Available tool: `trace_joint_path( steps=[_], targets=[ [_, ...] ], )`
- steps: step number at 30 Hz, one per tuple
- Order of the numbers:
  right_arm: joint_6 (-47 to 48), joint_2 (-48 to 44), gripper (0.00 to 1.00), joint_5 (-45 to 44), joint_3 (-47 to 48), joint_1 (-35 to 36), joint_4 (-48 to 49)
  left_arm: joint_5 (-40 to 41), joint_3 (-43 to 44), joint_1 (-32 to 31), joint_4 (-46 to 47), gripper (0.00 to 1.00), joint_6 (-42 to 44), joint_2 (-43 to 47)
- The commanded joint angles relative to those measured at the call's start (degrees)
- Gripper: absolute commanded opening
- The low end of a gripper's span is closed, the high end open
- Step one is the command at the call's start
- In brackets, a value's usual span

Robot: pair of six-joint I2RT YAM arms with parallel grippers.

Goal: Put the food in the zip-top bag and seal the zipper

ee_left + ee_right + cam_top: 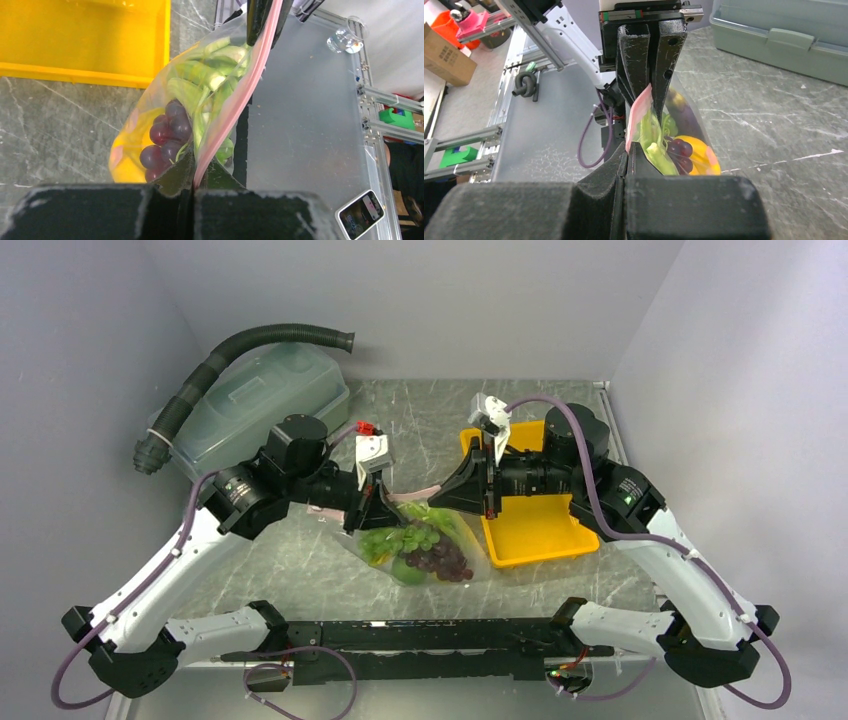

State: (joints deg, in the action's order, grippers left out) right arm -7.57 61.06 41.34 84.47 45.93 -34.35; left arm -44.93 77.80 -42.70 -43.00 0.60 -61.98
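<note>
Pink zipper (239, 102) sits clamped in the left gripper (194, 172), and the right gripper (629, 150) is clenched on the same strip further along. Below it the clear bag (145, 115) hangs over the worktop (50, 125), holding grapes (167, 135), greens (200, 80) and something yellow. The food looks all in, so sealing is likely the step. Hold the strip taut and untwisted, one gripper anchoring while the other slides along with steady pressure. Beyond stand the yellow tray (85, 40) and the lidded tub (784, 40).
</note>
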Motion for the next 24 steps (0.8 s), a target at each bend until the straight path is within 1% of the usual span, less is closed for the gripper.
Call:
trace_joint_path(
  steps=[1,3,6,8,9,10,12,15,18,21,24],
  targets=[
    [0.1,-2.7,0.0,-3.4,2.0,0.0,5.6,4.6,1.2,0.1,0.3,0.0,-0.1,0.3],
    [0.5,-2.7,0.0,-6.5,1.8,-0.1,4.2,6.9,1.4,0.1,0.8,0.0,-0.2,0.4],
    [0.9,-3.6,0.15,-12.7,1.1,0.0,2.7,9.4,1.9,0.1,1.2,0.0,-0.2,0.1],
    [1.0,-4.3,0.33,-17.9,0.8,0.0,1.4,12.2,2.4,0.1,1.2,0.0,-0.2,-0.1],
    [1.3,-4.8,0.4,-20.3,0.6,0.0,0.9,14.3,2.5,0.1,1.5,0.0,-0.2,-0.2],
    [1.6,-5.4,0.45,-22.3,0.2,0.0,0.2,16.7,2.4,0.1,1.7,0.0,-1.9,-0.1],
    [2.0,-6.6,0.53,-26.4,-0.5,0.0,-0.4,21.0,2.6,0.1,2.0,0.0,-2.2,0.0],
    [2.6,-8.5,0.59,-31.8,-1.9,0.0,-1.2,26.3,3.2,0.1,2.2,0.0,-1.9,-0.3],
    [3.2,-10.2,0.61,-36.4,-3.5,0.0,-1.5,33.1,4.5,0.1,2.4,0.0,-1.3,-1.5],
    [3.4,-11.9,0.61,-38.8,-5.9,0.0,-1.3,39.3,5.6,0.1,3.1,0.0,1.2,-3.6],
    [3.2,-13.2,0.62,-39.4,-8.7,0.0,-0.3,45.5,5.9,0.1,5.2,0.0,2.7,-5.7]
  ],
)
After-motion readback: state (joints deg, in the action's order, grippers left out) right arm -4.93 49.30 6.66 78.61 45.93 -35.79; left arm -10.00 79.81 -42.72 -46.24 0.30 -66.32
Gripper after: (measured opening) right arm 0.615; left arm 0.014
